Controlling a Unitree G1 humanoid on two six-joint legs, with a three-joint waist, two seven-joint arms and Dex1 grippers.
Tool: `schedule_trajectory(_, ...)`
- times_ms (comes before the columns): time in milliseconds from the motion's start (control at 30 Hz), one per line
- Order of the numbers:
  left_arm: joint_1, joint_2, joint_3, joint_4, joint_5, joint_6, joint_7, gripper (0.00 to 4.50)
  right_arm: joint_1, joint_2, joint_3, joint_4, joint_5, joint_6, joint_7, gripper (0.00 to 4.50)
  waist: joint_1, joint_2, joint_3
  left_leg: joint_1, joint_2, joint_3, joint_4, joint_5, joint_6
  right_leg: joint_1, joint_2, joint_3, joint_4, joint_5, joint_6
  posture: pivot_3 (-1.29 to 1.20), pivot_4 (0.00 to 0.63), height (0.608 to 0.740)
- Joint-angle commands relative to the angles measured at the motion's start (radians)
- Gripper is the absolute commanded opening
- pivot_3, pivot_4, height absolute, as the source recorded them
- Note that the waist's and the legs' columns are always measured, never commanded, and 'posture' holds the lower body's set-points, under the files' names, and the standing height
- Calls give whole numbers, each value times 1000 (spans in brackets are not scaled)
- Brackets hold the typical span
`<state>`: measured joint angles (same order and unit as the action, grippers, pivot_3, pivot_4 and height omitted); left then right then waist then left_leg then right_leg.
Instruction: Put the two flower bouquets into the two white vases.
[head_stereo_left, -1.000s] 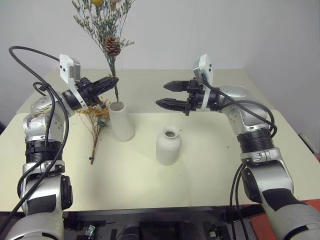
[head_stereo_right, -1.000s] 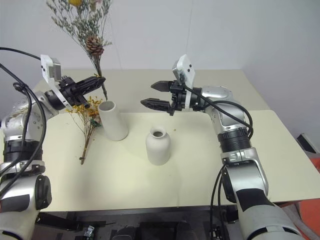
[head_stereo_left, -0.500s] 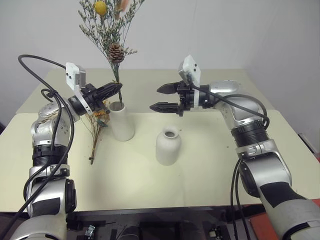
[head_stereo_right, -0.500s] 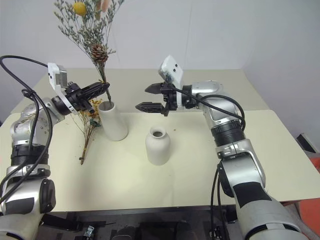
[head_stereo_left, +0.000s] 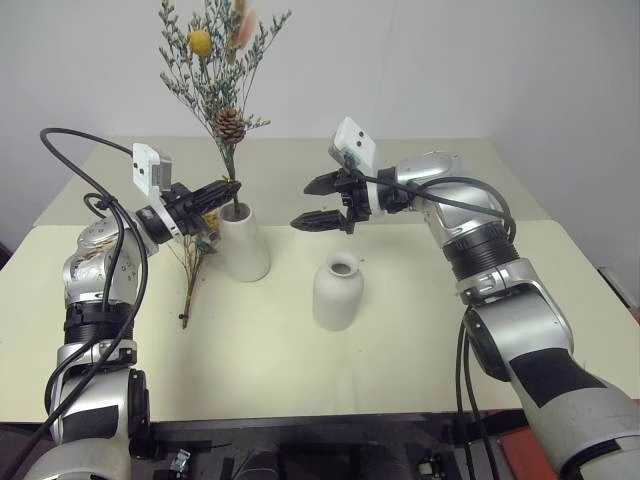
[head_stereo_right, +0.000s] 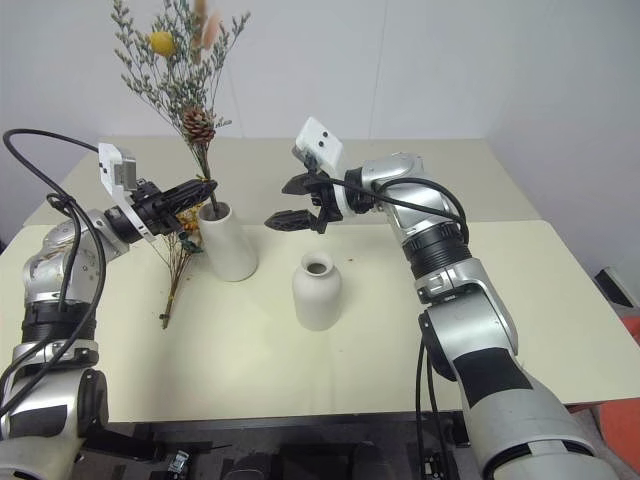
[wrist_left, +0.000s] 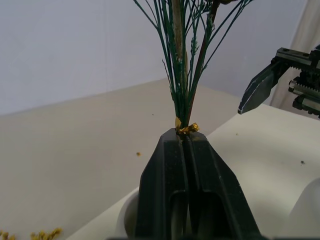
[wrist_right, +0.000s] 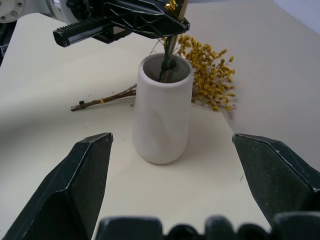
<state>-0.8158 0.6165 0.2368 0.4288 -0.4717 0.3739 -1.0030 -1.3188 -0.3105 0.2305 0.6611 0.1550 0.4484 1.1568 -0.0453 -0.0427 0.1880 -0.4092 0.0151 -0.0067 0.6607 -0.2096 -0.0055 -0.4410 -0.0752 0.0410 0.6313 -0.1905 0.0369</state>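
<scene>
My left gripper (head_stereo_left: 232, 188) is shut on the stems of the grey-green bouquet (head_stereo_left: 229, 125), which stands upright with its brown pine cone high above. The stem ends (wrist_right: 165, 67) dip into the mouth of the taller white vase (head_stereo_left: 245, 245). Beside that vase on its left, the yellow-orange bouquet (head_stereo_left: 192, 245) lies flat on the table. The shorter round vase (head_stereo_left: 337, 295) stands empty, to the right and nearer me. My right gripper (head_stereo_left: 304, 205) is open and holds nothing, hovering just right of the tall vase and pointing at it.
Both vases rest on a cream table (head_stereo_left: 420, 350) with a white wall behind. Bare tabletop stretches to the right of the short vase and toward the front edge. Black cables loop from both arms.
My left gripper has sunk with the grey-green bouquet, bringing the stem ends down into the tall vase's mouth. My right gripper has swung left toward that vase, staying open.
</scene>
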Motion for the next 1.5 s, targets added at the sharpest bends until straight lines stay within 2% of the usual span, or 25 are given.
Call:
schedule_trajectory(33, 11, 11, 7, -62, 9, -25, 27, 29, -45, 4, -10, -2, -11, -30, 14, 4500, 0, 0, 0, 0, 0, 0, 0, 0, 0, 0, 0, 0, 0, 0, 0, 0, 150, 740)
schedule_trajectory(100, 23, 9, 2, -70, 20, -24, 49, 29, -47, 6, -12, 3, -16, -33, 18, 4500, 0, 0, 0, 0, 0, 0, 0, 0, 0, 0, 0, 0, 0, 0, 0, 0, 150, 740)
schedule_trajectory(200, 34, 11, 3, -77, 20, -17, 61, 736, -50, 10, -14, 10, -22, -37, 23, 4500, -1, 0, 0, 0, 0, 0, 0, 0, 0, 0, 0, 0, 0, 0, 0, 0, 150, 740)
schedule_trajectory(600, 142, 32, 46, -254, -23, 53, 129, 4396, -48, 16, -20, 17, -26, -43, 30, 4500, -1, 0, 0, 0, 0, 0, 0, 0, 0, 0, 0, 0, 0, 0, 0, 0, 150, 740)
schedule_trajectory(833, 273, 70, 115, -468, -44, 131, 237, 4454, -39, 11, -19, 6, -30, -40, 43, 4500, -1, 0, 0, 1, 1, 0, 0, 0, 0, 0, 0, 0, 0, 0, 0, 0, 150, 740)
schedule_trajectory(1133, 420, 161, 287, -721, -105, 417, 460, 4454, -16, -16, -18, -22, -30, -35, 75, 4500, -1, 1, 0, 1, 1, 0, 0, 0, 0, 0, 0, 0, -1, 0, 0, 0, 150, 740)
schedule_trajectory(1267, 373, 215, 302, -771, -131, 733, 613, 4454, -10, -33, -22, -23, -29, -35, 88, 4500, 0, 1, 0, 1, 1, 0, 0, 0, 0, 0, 0, 0, 0, 0, 0, 0, 150, 740)
schedule_trajectory(1367, 309, 221, 275, -785, -134, 889, 686, 4454, -10, -47, -24, -20, -27, -31, 99, 4500, 3, 0, 0, 2, 0, -1, 0, 0, 0, 1, 0, -1, -1, 0, 0, 0, 150, 740)
schedule_trajectory(1500, 115, 227, 195, -695, -141, 1189, 725, 4454, -5, -66, -13, -32, -30, -27, 129, 4500, 3, 0, 0, 1, 0, -2, 0, 0, 0, 1, 1, -1, -1, 0, 0, 0, 150, 740)
